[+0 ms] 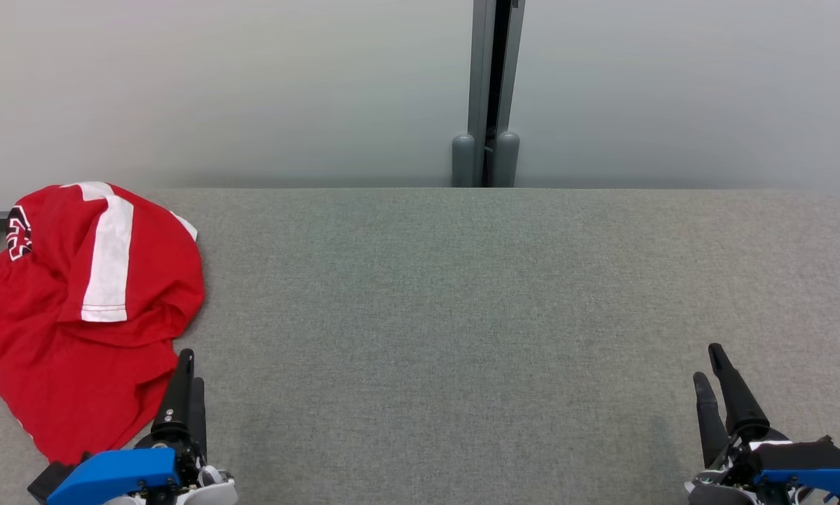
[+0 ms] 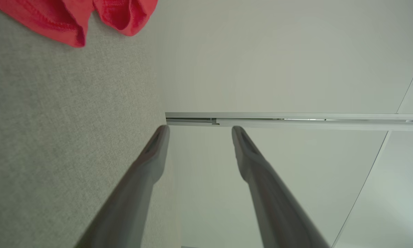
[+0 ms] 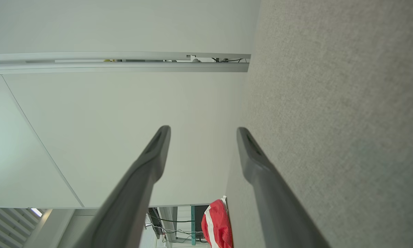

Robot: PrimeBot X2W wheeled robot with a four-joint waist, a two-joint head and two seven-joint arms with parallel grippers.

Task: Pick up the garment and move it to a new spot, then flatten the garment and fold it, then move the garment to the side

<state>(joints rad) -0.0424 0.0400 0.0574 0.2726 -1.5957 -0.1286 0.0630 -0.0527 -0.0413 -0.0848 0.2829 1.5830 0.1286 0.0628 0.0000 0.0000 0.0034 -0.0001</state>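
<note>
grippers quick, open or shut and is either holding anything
left gripper: open, holding nothing; the red garment lies ungripped beside it.
right gripper: open, holding nothing.

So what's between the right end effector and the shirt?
Mostly bare grey tabletop, then the left end effector right by the shirt edge, as the head view shows.

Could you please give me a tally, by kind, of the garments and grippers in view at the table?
Garments: 1, the red garment, crumpled at the left end of the grey table.
Grippers: 2, the left gripper and the right gripper, both open and empty.
Total: 3.
</note>
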